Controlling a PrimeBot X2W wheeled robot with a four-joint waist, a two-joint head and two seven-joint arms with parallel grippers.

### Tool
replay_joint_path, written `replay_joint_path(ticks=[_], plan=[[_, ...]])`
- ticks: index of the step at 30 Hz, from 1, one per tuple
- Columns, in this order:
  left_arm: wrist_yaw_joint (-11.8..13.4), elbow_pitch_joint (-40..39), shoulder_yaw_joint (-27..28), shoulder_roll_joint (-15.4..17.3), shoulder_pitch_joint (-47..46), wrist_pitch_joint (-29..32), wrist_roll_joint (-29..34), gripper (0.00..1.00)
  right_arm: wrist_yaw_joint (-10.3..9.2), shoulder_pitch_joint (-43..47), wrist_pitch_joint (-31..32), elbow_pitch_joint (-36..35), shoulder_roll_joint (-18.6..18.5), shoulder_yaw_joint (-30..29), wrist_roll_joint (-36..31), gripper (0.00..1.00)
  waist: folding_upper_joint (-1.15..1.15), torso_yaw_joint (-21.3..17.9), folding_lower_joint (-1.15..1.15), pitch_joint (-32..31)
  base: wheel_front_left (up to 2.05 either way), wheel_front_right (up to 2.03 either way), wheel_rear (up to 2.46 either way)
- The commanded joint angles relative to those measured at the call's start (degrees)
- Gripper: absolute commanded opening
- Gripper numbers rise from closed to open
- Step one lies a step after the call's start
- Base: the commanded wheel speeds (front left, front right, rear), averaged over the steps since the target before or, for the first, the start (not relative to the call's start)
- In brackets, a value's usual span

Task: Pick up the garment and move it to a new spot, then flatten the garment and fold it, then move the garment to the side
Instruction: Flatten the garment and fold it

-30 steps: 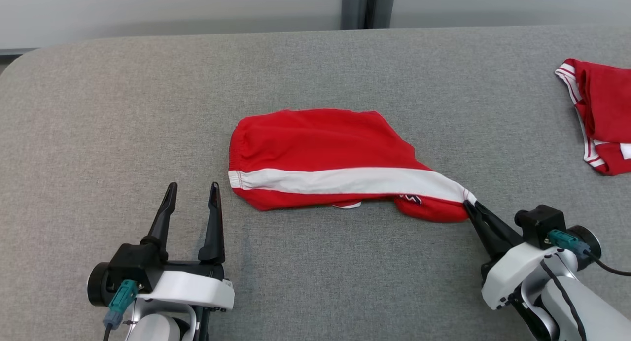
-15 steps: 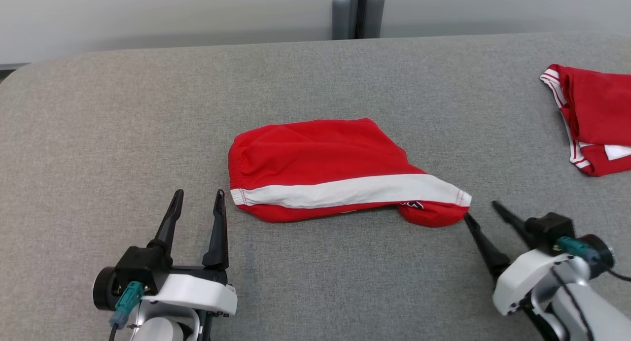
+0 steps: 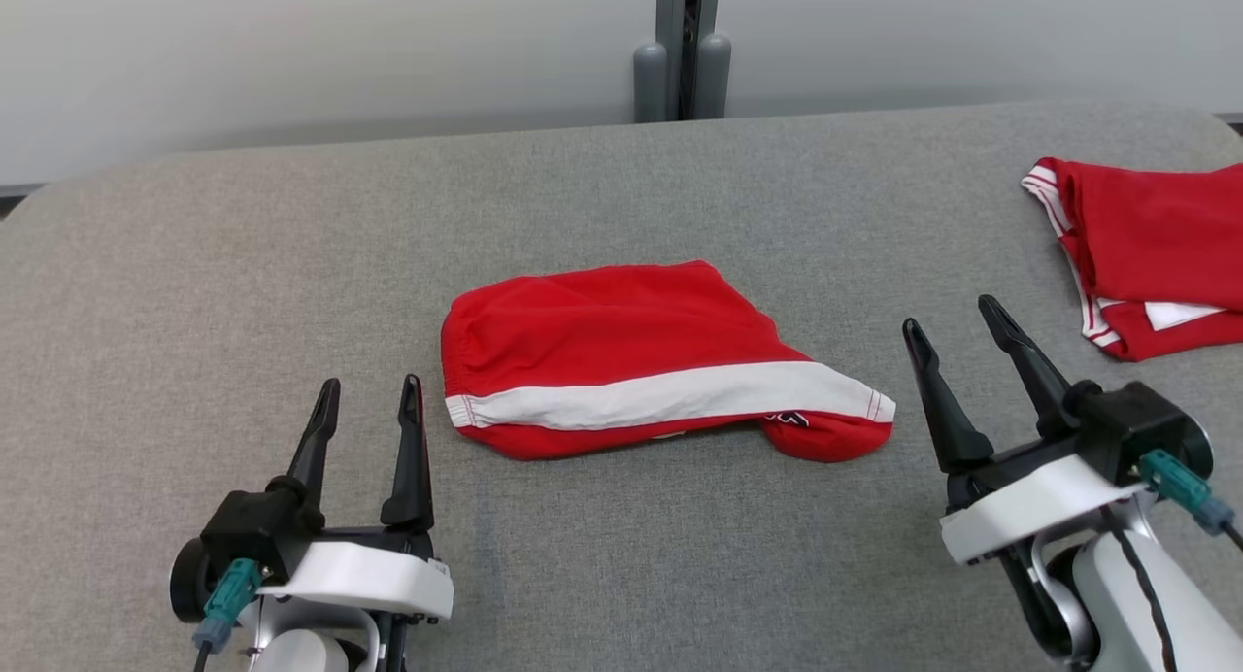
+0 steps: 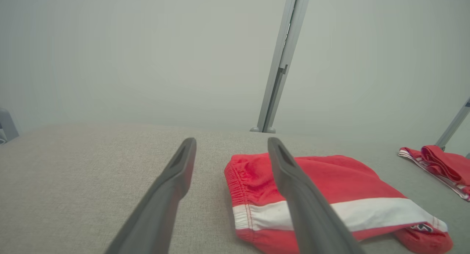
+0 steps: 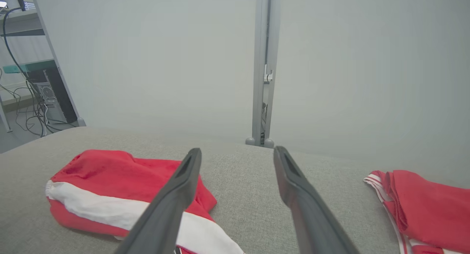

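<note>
The garment (image 3: 631,356) is a pair of red shorts with a white side stripe, lying folded on the grey padded table (image 3: 243,264); its waistband points left. It also appears in the left wrist view as the garment (image 4: 341,180) and in the right wrist view as the garment (image 5: 110,173). My left gripper (image 3: 367,396) stands open near the table's front left, a little left of the waistband, holding nothing. My right gripper (image 3: 954,315) stands open and empty just right of the garment's leg end, apart from the cloth.
A second red garment (image 3: 1151,254) with white trim lies bunched at the table's far right edge, also seen as the second red garment (image 5: 426,206). A grey post (image 3: 683,46) stands behind the table against a pale wall.
My right gripper has let go of the garment's right end, opened wide and pulled back to the right and up. The head camera has tilted, shifting the whole picture down.
</note>
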Motion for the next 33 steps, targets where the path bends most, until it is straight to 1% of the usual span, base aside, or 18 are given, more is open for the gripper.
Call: replay_joint_path(ticks=[1,7,11,21,30,33], plan=[[0.3,0.2,-0.1,0.2,0.9,-0.2,-0.4,1.0,0.0,1.6,-0.3,-0.9,0.9,-1.0,-0.8,1.0,0.0,0.1,0.0,-0.8,0.0,0.0,0.0],[0.5,1.0,-0.5,0.2,2.4,-0.3,-1.3,1.0,0.0,7.5,-0.3,-5.0,4.9,-4.9,-3.1,1.0,0.0,0.5,0.0,-2.8,0.0,0.0,0.0],[0.8,1.1,-0.7,0.2,4.1,-0.2,-1.5,1.0,0.0,11.3,-0.3,-6.1,5.9,-6.3,-3.8,1.0,0.0,0.7,0.0,-4.1,0.0,0.0,0.0],[1.3,1.3,-1.3,0.2,6.5,-0.2,-1.8,1.0,0.0,15.7,-0.3,-7.1,6.2,-7.6,-3.5,1.0,0.0,0.6,0.0,-5.8,0.0,0.0,0.0],[1.6,1.2,-1.8,0.2,6.4,-0.2,-2.0,1.0,0.0,15.8,-0.3,-7.0,6.3,-7.4,-3.0,1.0,0.0,0.4,0.0,-6.1,0.0,0.0,0.0],[1.2,1.7,-2.0,0.2,6.0,-0.2,-1.9,1.0,0.0,15.4,-0.3,-6.9,6.2,-7.3,-2.8,1.0,0.0,0.5,0.0,-5.7,0.0,0.0,0.0]])
